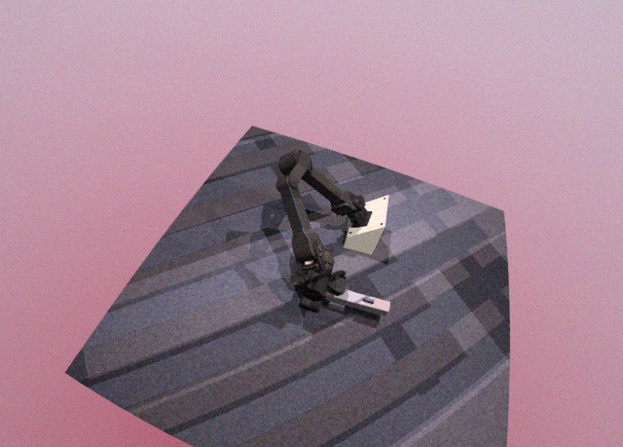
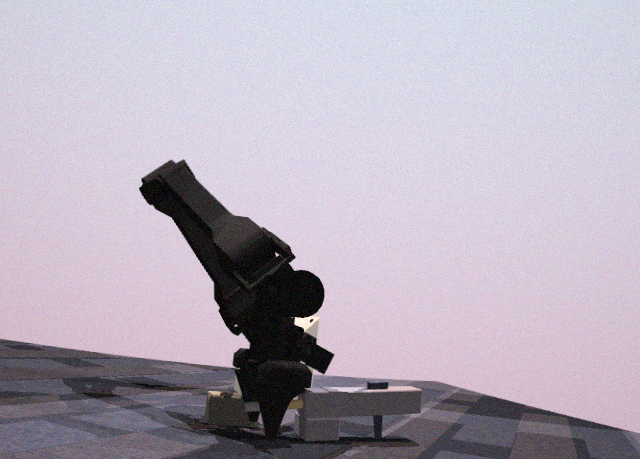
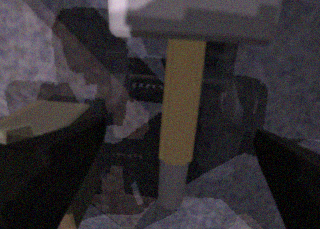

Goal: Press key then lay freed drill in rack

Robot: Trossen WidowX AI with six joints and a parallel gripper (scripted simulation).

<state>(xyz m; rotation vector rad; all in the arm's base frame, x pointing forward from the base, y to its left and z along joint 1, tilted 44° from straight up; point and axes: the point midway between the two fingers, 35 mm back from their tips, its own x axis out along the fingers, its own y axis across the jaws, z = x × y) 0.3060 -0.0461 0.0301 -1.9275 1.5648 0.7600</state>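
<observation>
A pale housing block [image 1: 361, 301] lies on the floor with a small dark blue key [image 1: 368, 299] on its top; both also show in the exterior view, block [image 2: 361, 400] and key [image 2: 377, 385]. The drill sticks out of the block's end: a yellow shaft [image 3: 182, 101] with a grey tip [image 3: 172, 189]. My gripper [image 3: 179, 130] [image 1: 314, 299] [image 2: 273, 423] points down at that end, low over the floor. Its fingers are wide open, one on each side of the drill shaft, and do not grip it. The key is apart from the fingers.
A taller pale box [image 1: 368, 226] stands behind the arm. A low tan block [image 2: 224, 407] sits just left of the gripper and shows at the left in the wrist view [image 3: 40, 119]. The arm hides part of the drill in the top and exterior views.
</observation>
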